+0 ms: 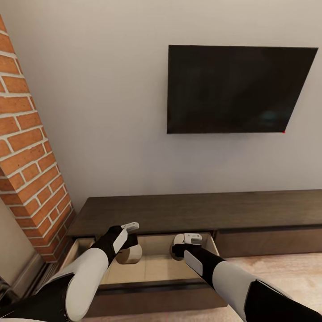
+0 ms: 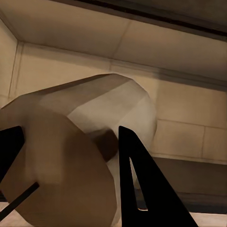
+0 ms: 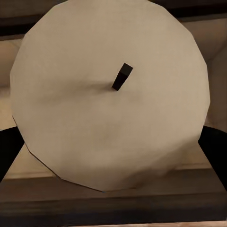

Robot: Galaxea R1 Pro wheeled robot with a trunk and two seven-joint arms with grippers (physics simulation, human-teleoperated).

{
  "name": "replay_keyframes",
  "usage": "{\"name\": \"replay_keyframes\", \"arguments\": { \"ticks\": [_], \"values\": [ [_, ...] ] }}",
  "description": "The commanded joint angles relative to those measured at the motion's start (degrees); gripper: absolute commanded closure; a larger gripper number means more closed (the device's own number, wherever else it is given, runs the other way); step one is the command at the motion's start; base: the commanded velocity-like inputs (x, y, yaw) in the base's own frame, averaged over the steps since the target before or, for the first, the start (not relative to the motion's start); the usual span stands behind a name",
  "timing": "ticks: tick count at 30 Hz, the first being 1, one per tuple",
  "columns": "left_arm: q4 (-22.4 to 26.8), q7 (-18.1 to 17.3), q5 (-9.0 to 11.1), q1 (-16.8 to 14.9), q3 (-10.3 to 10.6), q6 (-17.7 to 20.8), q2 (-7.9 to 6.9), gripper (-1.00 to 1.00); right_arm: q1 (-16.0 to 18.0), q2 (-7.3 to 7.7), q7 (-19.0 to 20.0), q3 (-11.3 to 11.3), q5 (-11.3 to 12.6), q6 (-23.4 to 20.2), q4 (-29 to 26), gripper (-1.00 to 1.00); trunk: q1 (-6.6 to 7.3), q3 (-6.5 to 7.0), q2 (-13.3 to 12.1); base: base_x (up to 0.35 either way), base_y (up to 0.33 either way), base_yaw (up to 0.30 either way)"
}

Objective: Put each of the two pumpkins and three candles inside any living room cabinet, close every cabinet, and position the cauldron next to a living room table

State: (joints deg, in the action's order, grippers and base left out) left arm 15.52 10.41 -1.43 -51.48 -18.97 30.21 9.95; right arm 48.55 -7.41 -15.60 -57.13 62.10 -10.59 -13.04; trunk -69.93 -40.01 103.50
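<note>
The long dark-brown cabinet [image 1: 192, 210] runs along the wall, and its left drawer [image 1: 154, 268] is pulled out, showing a pale beige inside. Both my grippers hang over that drawer. My left gripper [image 1: 129, 247] is shut on a grey-beige candle [image 1: 130, 256]. In the left wrist view this candle [image 2: 80, 118] lies tilted between the black fingers [image 2: 137, 184], with its wick pointing off to one side. My right gripper [image 1: 178, 250] is shut on a second candle, whose flat top and dark wick [image 3: 122, 75] face the right wrist camera. The pumpkins, cauldron and table are out of view.
A black TV [image 1: 237, 89] hangs on the grey wall above the cabinet. A red brick column [image 1: 27, 170] stands close at the left, beside the open drawer. The drawer front [image 1: 268, 241] to the right is closed. Pale wooden floor [image 1: 277, 268] lies in front of it.
</note>
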Motion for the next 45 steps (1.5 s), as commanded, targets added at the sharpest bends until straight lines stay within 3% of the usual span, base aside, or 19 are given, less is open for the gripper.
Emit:
{"name": "replay_keyframes", "arguments": {
  "ticks": [1,12,45],
  "values": [
    [0.13,0.14,-0.15,-0.03,-0.28,0.29,0.05,1.0,0.06,0.03,-0.36,-0.41,0.22,-0.13,-0.13,1.0,-0.22,-0.24,0.45,0.0,0.0,0.0],
    [0.11,0.1,-0.15,-0.03,-0.28,-2.13,0.05,1.0,0.06,0.07,-0.23,-0.44,0.22,0.77,0.06,1.0,-2.64,-2.21,4.86,0.0,0.0,0.0],
    [0.08,0.04,-0.17,-0.03,-0.28,-4.25,0.05,1.0,0.06,-0.06,-0.23,-0.44,0.22,0.75,-0.06,1.0,-9.88,-8.14,18.09,0.0,0.0,0.0]
  ]
}}
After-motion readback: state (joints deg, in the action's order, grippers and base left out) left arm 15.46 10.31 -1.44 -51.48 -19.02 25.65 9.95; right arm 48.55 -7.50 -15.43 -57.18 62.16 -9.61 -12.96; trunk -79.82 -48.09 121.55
